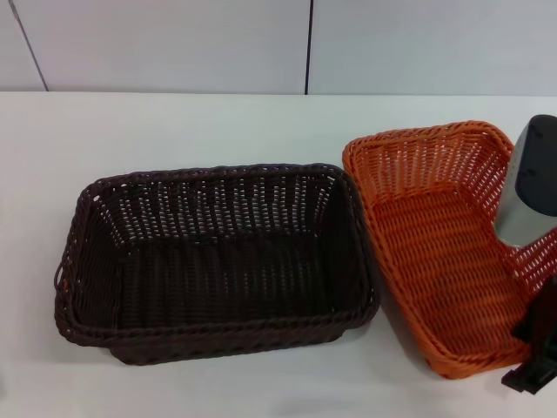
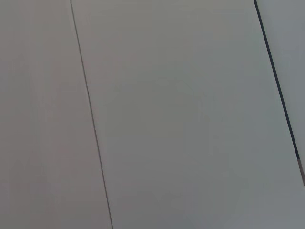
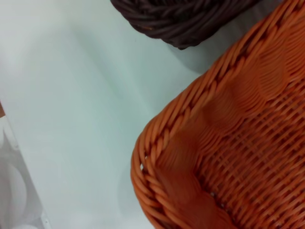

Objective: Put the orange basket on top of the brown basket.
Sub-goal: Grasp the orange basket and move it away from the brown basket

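The brown basket (image 1: 218,252) sits on the white table (image 1: 174,131), centre left, opening up and empty. The orange basket (image 1: 435,235) stands right beside it, its far left corner close to the brown rim, and it is empty too. My right gripper (image 1: 533,361) is at the orange basket's near right rim, at the picture's edge. The right wrist view shows a corner of the orange basket (image 3: 238,143) from close up, with a piece of the brown basket's rim (image 3: 186,19) beyond it. My left gripper is out of view.
A pale wall with panel seams (image 1: 307,43) rises behind the table. The left wrist view shows only wall panels (image 2: 167,119). Bare table lies left of and behind the baskets. A white object (image 3: 12,181) shows at the edge of the right wrist view.
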Motion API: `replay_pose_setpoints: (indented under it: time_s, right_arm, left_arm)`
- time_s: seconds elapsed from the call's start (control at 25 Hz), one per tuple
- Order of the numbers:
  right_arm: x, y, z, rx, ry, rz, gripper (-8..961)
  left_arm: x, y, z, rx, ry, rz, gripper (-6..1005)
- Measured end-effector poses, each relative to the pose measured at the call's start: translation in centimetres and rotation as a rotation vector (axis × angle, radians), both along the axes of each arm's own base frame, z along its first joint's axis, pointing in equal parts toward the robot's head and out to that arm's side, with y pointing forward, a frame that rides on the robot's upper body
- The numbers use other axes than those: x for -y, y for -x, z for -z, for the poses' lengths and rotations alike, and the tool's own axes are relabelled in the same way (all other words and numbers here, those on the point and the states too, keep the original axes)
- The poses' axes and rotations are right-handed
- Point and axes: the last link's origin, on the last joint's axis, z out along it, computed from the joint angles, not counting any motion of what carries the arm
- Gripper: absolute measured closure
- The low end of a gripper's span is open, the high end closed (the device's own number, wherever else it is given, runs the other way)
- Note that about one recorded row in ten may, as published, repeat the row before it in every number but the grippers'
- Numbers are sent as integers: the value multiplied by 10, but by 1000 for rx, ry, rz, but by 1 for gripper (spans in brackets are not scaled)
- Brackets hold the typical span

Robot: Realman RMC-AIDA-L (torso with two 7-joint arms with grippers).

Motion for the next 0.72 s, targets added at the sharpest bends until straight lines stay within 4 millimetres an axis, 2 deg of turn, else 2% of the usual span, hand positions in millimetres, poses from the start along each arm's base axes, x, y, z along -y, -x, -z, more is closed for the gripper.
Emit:
replay_pose_setpoints:
  time_s: [0.12,0.32,0.44,0.64,0.72]
  right_arm:
    - [-2,1,3,7,-2,-10,207]
    - [-3,6,6,9,-1,-25,407]
    - [-4,8,6,7,-10,-27,568]
    - [-9,18,3,-4,-58,-33,617]
    - [-13,28,0,-15,-106,-38,635]
  left_arm:
    - [0,1,0,2,1,-3,221]
    - [1,3,1,15,2,-1,221]
    - [1,4,1,14,2,-1,221]
    - [1,7,1,11,8,-3,221]
    - [1,7,1,11,8,-4,221]
